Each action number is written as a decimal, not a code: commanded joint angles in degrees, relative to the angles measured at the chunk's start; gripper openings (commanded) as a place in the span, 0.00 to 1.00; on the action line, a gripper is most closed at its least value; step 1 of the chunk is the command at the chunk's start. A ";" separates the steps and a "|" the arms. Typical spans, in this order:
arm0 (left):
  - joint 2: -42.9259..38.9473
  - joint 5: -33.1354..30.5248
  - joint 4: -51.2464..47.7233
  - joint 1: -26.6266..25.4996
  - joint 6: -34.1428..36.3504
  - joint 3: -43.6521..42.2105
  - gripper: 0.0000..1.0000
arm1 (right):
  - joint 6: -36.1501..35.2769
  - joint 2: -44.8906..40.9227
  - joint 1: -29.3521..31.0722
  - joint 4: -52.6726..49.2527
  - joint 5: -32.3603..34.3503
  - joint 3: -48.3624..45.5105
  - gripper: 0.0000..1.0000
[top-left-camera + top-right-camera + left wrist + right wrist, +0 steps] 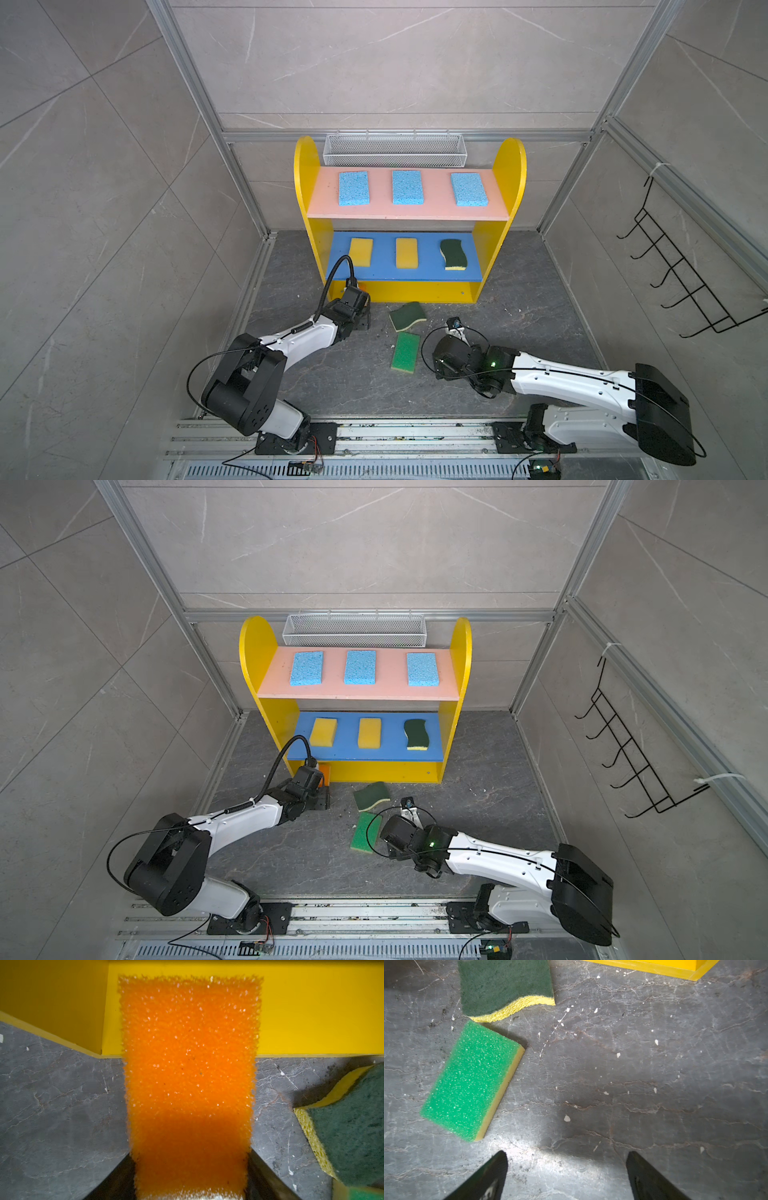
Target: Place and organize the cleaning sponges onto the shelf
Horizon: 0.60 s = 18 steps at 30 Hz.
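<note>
Nine cleaning sponges are in view, read on the top views with twelve o'clock at the back wall. The rough-faced orange foam sponge (189, 1076) is clamped between the fingers of the left gripper (190, 1178). It sits at seven o'clock from the middle of the three-tier shelf with yellow round-topped sides (306, 166), and its far end shows against the shelf's yellow bottom board (415, 293). I cannot tell whether it touches.

On the pink upper board (432, 210) three light blue rectangular sponges lie in a row (353, 188) (407, 187) (468, 189). On the blue middle board (424, 272) lie two yellow rectangular sponges (360, 251) (406, 252), with one dark-green wavy-edged sponge (453, 253) at three o'clock of them.

On the grey marbled floor (519, 291), at six o'clock of the shelf, lies a second dark-green wavy sponge (407, 316). One bright green rectangular sponge (405, 352) lies just beside it at six o'clock.

The right gripper (566, 1159) hangs at three o'clock of the bright green sponge, jaws spread apart over bare floor, holding nothing.

Both top views show only a sliver of orange. The left wrist view fills with that sponge. The right wrist view shows the green sponge's yellow backing layer and the parted jaws, which the wrist covers in both top views.

One white wire-mesh basket (395, 149) hangs behind the shelf. One black wire hook rack (681, 266) hangs at three o'clock.
</note>
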 commanded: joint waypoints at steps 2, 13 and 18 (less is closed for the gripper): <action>1.59 -2.21 3.27 0.72 1.43 2.96 0.69 | 1.70 -1.01 0.27 0.09 -0.16 -1.03 0.91; 3.95 -3.76 5.68 1.06 1.52 4.05 0.69 | 1.43 -1.35 0.27 -0.36 0.20 -1.21 0.91; 5.01 -4.54 7.03 1.08 1.31 4.14 0.69 | 1.78 -1.73 0.27 -0.37 0.09 -1.45 0.91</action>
